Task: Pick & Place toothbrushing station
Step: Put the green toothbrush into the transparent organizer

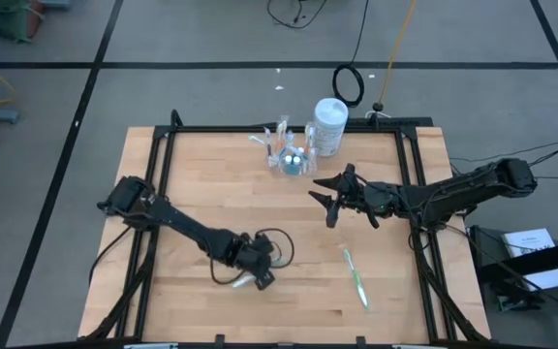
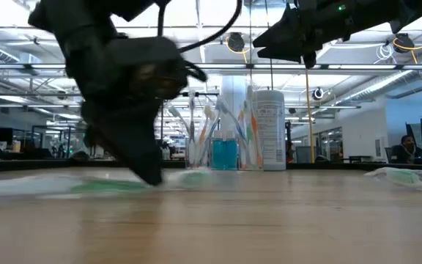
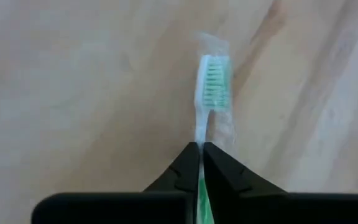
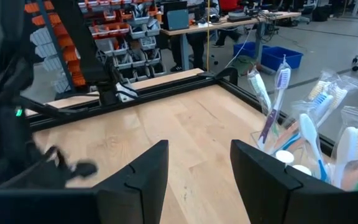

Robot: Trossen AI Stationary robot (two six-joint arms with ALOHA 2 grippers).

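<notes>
A wrapped toothbrush (image 3: pixel 214 87) with green bristles lies on the wooden table near its front, left of centre. My left gripper (image 3: pixel 201 148) is shut on it and shows in the high view (image 1: pixel 260 279) too. A second green toothbrush (image 1: pixel 356 276) lies flat at the front right. The clear cup (image 1: pixel 290 160) stands at the far middle, with several toothbrushes and blue tubes (image 2: pixel 224 154) in it. My right gripper (image 1: pixel 325 199) hangs open above the table, just right of the cup and nearer than it, with nothing between its fingers (image 4: pixel 145 171). My left gripper pinches the toothbrush's thin neck (image 3: pixel 200 134), just behind the bristle head, between its two fingertips. The fingers slant down from above. The head sticks out beyond them, and the brush lies on the table in its clear wrapper.
A tall white canister (image 1: pixel 329 124) stands right beside the cup at the far edge. A black frame rail (image 1: pixel 289 129) runs round the tabletop. Bare wood lies between the two arms and along the front.
</notes>
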